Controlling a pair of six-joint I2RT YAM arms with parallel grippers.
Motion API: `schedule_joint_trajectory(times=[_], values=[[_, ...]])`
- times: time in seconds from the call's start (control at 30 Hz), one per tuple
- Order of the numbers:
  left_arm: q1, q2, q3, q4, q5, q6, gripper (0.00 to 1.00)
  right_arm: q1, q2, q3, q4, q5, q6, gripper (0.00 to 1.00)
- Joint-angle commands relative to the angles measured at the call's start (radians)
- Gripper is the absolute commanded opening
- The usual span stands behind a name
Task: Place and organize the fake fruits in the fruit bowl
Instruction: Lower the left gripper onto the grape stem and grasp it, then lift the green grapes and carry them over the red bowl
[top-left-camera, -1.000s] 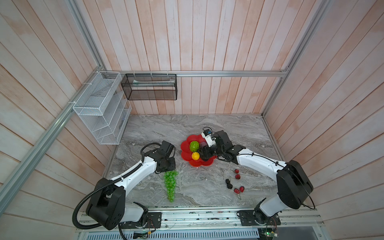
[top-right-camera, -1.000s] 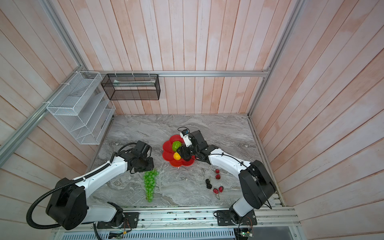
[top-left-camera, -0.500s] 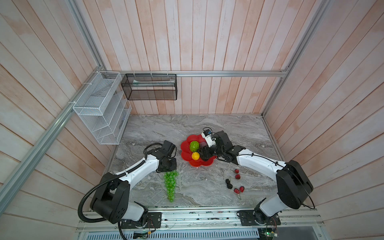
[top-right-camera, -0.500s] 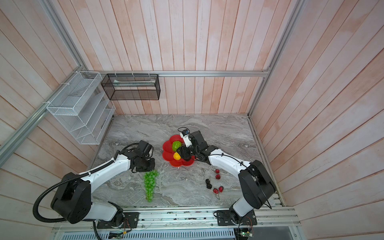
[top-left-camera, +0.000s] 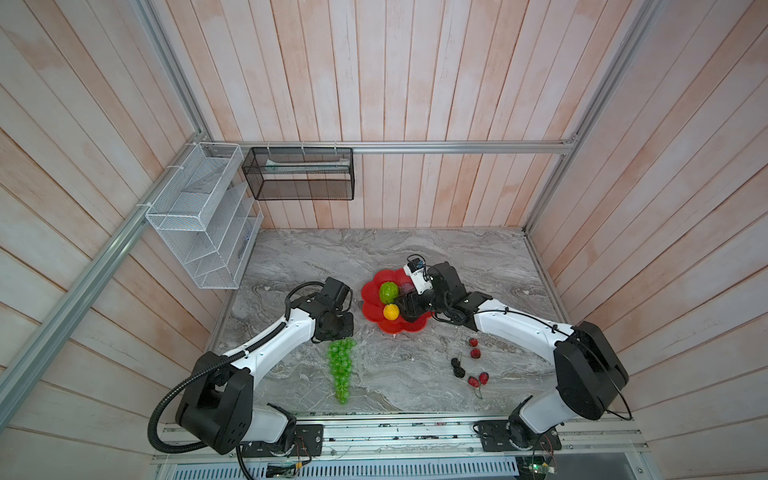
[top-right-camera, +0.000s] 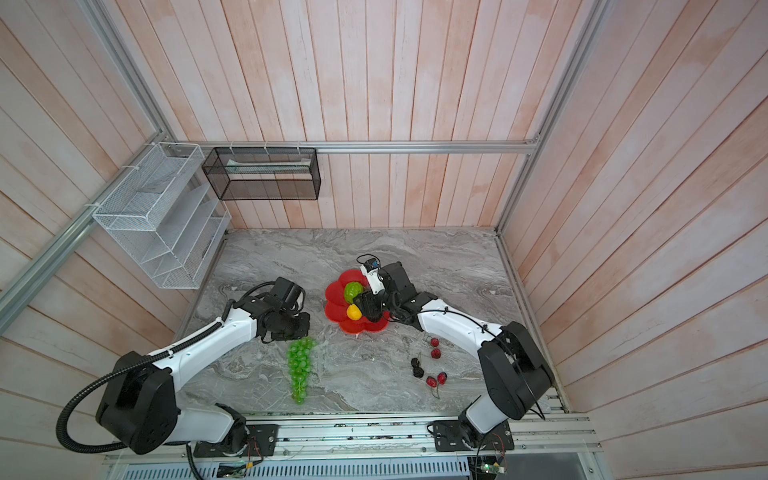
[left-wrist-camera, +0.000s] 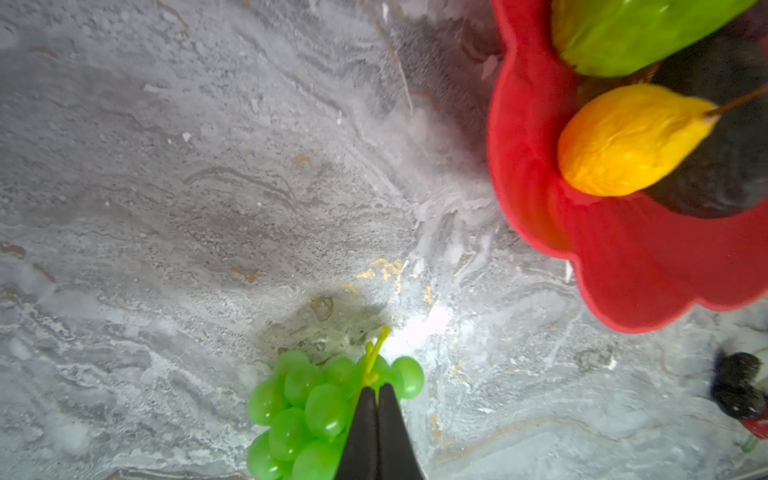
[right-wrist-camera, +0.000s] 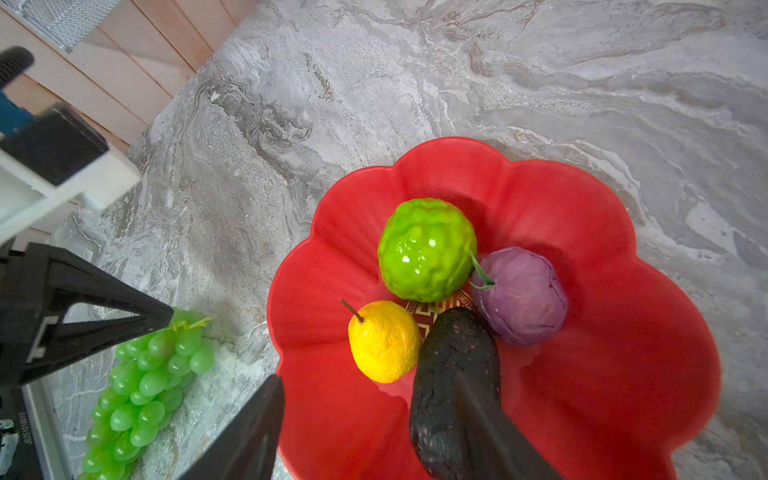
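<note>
In both top views the shallow glossy red flower-rimmed bowl (top-left-camera: 369, 293) sits mid-table, holding a bumpy lime-green plastic ball (top-left-camera: 388, 292) and a yellow plastic lemon (top-left-camera: 391, 311), with the right gripper (top-left-camera: 406, 305) low over it. The long bunch of green plastic grapes (top-left-camera: 341, 368) lies on the grey marble tabletop (top-left-camera: 332, 257) left of the bowl, with the left gripper (top-left-camera: 345, 332) at its upper end. Small red and black stemmed berries (top-left-camera: 475, 353) lie scattered on the right. The left wrist view shows black fingers (left-wrist-camera: 365, 415) pressed together on the bunch's yellow-green stem. The right wrist view shows that gripper's fingers (right-wrist-camera: 253, 424) spread wide, and a purple ball (right-wrist-camera: 521, 295) and dark avocado (right-wrist-camera: 453, 361) also in the bowl. One finger seems to lie on the avocado, though blur hides contact.
</note>
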Motion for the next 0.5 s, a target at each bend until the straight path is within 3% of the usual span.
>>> schedule_joint_trajectory(times=[0.0,0.3,0.47], values=[[0.004,-0.072,0.058,-0.04,0.033,0.011,0.0,0.007,-0.062,-0.033,0.072,0.035,0.023,0.65],[0.004,-0.168,0.161,-0.122,0.131,-0.006,0.0,0.006,-0.062,-0.025,0.082,0.037,0.01,0.65],[0.004,-0.17,0.232,-0.051,0.297,-0.005,0.0,0.006,-0.077,-0.02,0.081,0.045,0.01,0.65]])
